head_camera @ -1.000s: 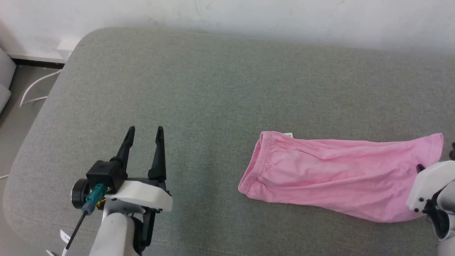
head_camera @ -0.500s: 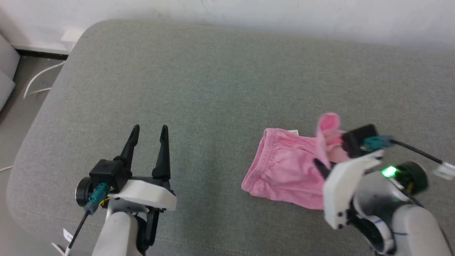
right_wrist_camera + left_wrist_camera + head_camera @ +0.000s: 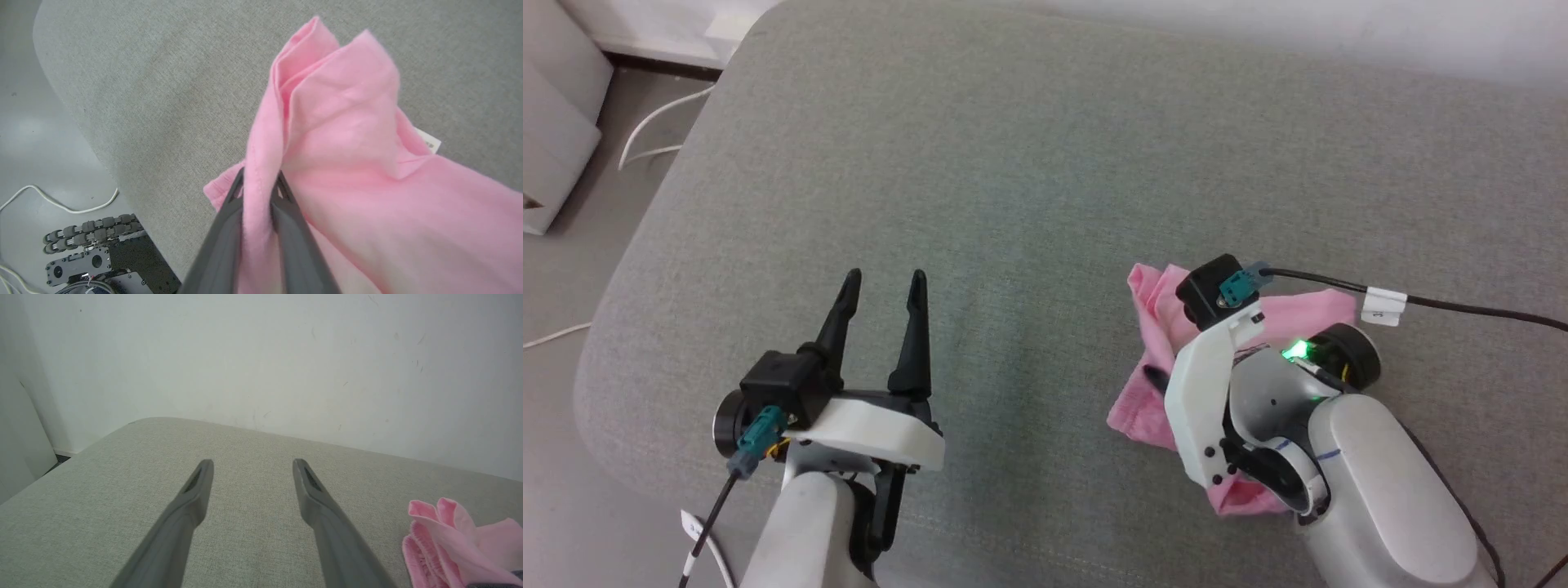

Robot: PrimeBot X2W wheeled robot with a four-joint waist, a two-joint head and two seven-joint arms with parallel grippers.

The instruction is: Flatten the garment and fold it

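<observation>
Nearest, at the lower left of the head view, the left gripper (image 3: pixel 885 275) is held out over the grey cushion (image 3: pixel 1013 163), with its pale arm coming up from the bottom edge. Its two dark fingers are pointed away from the robot and are spread wide, with nothing between them.

At the lower right, the right arm is bent inward, so that its wrist is turned toward the left. A small green light (image 3: pixel 1294 351) is lit on that wrist, and a black cable (image 3: pixel 1462 304) is led off to the right. The right gripper (image 3: pixel 260 174) is closed narrow on a fold of the garment (image 3: pixel 347 122). Pink cloth is pinched between its two fingers and is lifted into a peak.

The garment is bunched up on the right half of the cushion, partly under the right arm and well apart from the left gripper. A small white label (image 3: pixel 427 143) is seen at its edge.

Farther off, the back of the cushion is met by a white wall (image 3: pixel 261 355). To the left, a white cord (image 3: pixel 654 135) is seen on the floor (image 3: pixel 572 269).
</observation>
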